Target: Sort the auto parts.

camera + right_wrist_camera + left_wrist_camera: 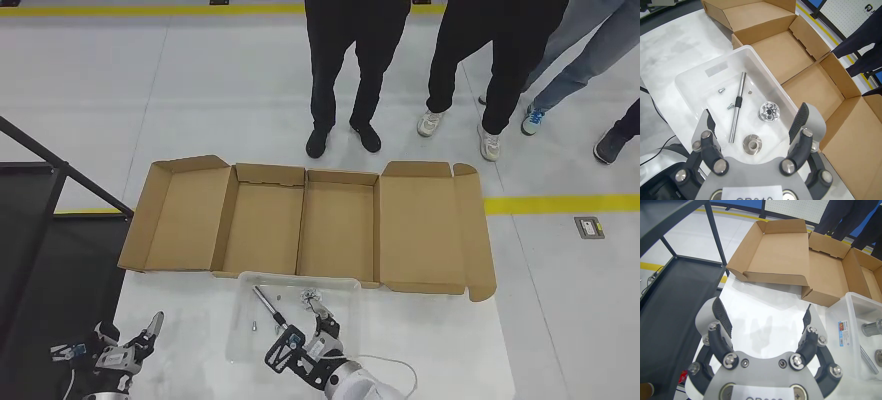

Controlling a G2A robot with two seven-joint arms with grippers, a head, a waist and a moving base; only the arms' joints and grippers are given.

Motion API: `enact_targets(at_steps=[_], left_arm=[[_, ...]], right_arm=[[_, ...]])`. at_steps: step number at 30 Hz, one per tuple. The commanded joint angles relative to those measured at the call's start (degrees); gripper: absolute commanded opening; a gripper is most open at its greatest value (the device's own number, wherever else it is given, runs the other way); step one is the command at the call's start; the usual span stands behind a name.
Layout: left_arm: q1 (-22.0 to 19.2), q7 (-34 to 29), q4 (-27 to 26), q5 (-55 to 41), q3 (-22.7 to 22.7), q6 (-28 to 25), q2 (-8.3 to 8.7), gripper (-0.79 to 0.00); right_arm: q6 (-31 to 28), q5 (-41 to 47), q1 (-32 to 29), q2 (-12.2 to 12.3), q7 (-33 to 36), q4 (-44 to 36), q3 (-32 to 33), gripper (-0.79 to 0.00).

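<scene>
Auto parts (pixel 268 308) are all sitting in the clear plastic bin (pixel 300 281), lower centre of the top view, just below the row of open cardboard boxes (pixel 340 235) that runs across the middle of the frame.

What's in there:
- a long steel rod (pixel 737 109), shiny, with a black band round its middle
- a chunky machined hub (pixel 769 114) full of cut-outs, resting tilted beside the rod
- a flanged disc (pixel 752 145) lying flat with its collar up
- two small bolts (pixel 721 91) on the rod's other side

The right gripper (pixel 755 110) hangs over the bin with its claw spread wide and nothing in it. The left gripper (pixel 762 304) is down in the lower left of the top view over the white table (pixel 753 291), also wide and holding nothing.

My read is we're at the very first pick, since everything I can see sits in the bin. The next move would be for the right arm to drop inside the bin walls and close on one part. The disc is nearest, but it lies flat, so I'd go for the collar. The rod probably wants a grab across its width near the band so it doesn't tip.
</scene>
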Motion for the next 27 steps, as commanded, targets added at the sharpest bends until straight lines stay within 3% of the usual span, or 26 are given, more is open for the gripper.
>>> enact_targets(at_steps=[1,9,21,27], left_arm=[[0.0,0.0,0.0,0.0,0.0,0.0,0.00,0.000],[0.0,0.0,0.0,0.0,0.0,0.0,0.00,0.000],[0.0,0.0,0.0,0.0,0.0,0.0,0.00,0.000],[0.0,0.0,0.0,0.0,0.0,0.0,0.00,0.000]], right_arm=[[-0.1,-0.1,0.0,0.0,0.0,-0.1,0.0,0.000],[-0.1,-0.1,-0.1,0.0,-0.5,0.2,0.1,0.000],[15.5,7.7,3.3,-4.6,5.4,8.5,-1.7,0.000],[18.7,13.4,6.4,-7.2,6.8,14.3,-2.6,0.000]])
